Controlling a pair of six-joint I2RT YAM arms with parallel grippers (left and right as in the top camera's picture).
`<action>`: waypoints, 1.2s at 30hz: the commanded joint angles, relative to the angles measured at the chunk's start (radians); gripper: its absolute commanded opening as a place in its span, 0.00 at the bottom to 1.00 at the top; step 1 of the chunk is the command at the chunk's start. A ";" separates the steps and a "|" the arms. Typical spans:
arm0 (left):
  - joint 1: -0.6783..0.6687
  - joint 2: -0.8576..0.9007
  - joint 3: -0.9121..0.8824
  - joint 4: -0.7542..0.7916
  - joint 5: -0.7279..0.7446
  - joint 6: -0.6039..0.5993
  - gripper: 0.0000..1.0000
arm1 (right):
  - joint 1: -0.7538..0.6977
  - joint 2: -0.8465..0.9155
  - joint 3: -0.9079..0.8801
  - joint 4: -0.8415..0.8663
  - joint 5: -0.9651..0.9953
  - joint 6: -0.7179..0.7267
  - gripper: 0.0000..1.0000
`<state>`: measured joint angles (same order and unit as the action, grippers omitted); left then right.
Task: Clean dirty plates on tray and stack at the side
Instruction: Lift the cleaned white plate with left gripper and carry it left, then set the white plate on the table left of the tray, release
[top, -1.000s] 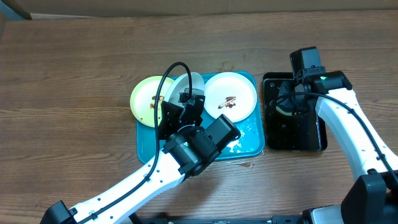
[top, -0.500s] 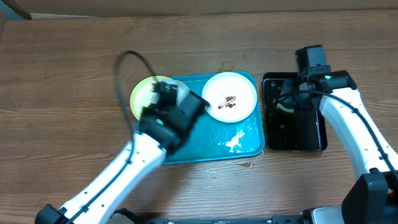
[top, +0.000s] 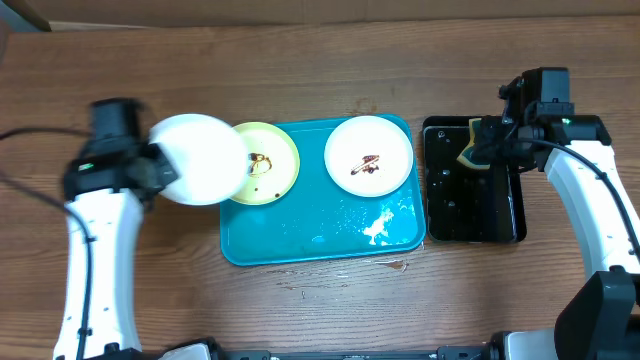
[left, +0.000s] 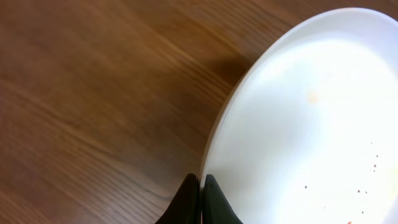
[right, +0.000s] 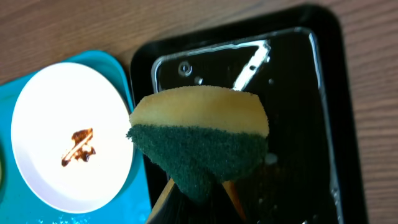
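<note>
The left gripper has its jaws pinched tight on the rim of a white plate, which shows only a few tiny specks. It holds this plate over the wooden table, left of the blue tray. Seen from above, the plate's right edge overlaps the yellow-green plate, which lies at the tray's left end with a small brown smear. A second white plate, also smeared brown, sits in the tray's far right corner, and white foam lies near it. The right gripper is clamped on a yellow and green sponge above the black tray, just right of the blue one
</note>
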<state>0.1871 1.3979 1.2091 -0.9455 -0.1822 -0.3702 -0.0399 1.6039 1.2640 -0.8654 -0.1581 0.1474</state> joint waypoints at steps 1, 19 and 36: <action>0.219 -0.014 0.023 0.007 0.114 -0.037 0.04 | 0.002 0.002 0.010 0.022 -0.024 -0.044 0.04; 0.369 0.238 0.016 0.149 0.065 -0.063 0.04 | 0.008 0.037 0.008 -0.035 -0.027 -0.045 0.04; 0.369 0.338 0.044 0.082 0.155 -0.049 0.56 | 0.008 0.037 0.008 -0.050 -0.026 -0.044 0.04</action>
<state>0.5522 1.7592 1.2129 -0.8421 -0.1345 -0.4160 -0.0376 1.6432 1.2640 -0.9203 -0.1764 0.1078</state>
